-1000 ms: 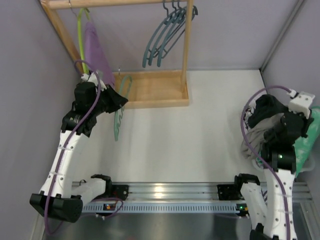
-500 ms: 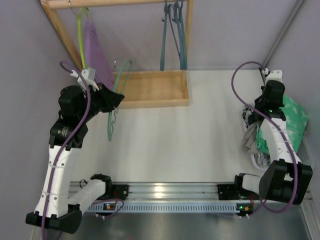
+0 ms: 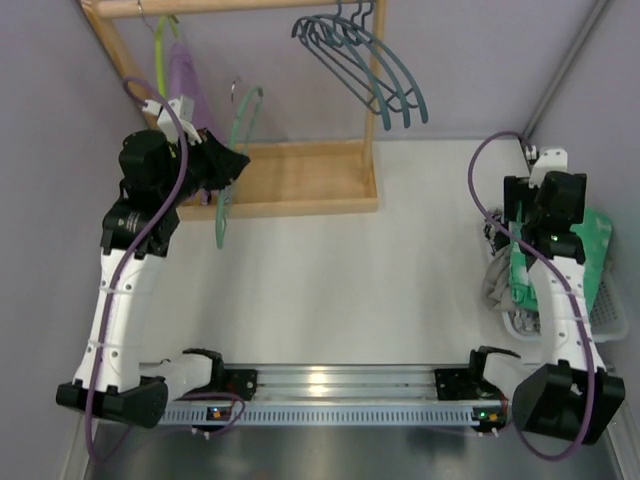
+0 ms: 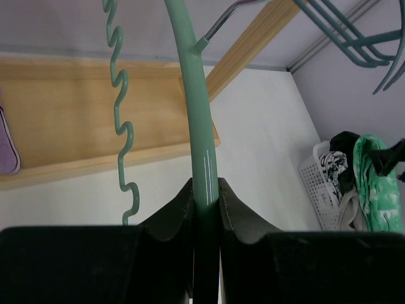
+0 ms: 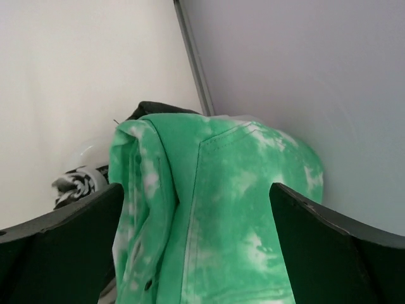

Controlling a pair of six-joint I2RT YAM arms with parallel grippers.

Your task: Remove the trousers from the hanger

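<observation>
Right claw (image 5: pixel 196 188) gapes wide; mint-green trousers (image 5: pixel 240 215) lie directly beneath it.

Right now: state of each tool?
Left tool: closed on the mint hanger.
Right tool: open, over the green trousers, not gripping them.

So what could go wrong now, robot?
The green trousers sit piled high on the laundry basket under the open right gripper, so they might slide off. The left gripper pinches the empty hanger by one thin arm beside the wooden rack; it could twist, slip, or catch the purple trousers hanging there.
</observation>
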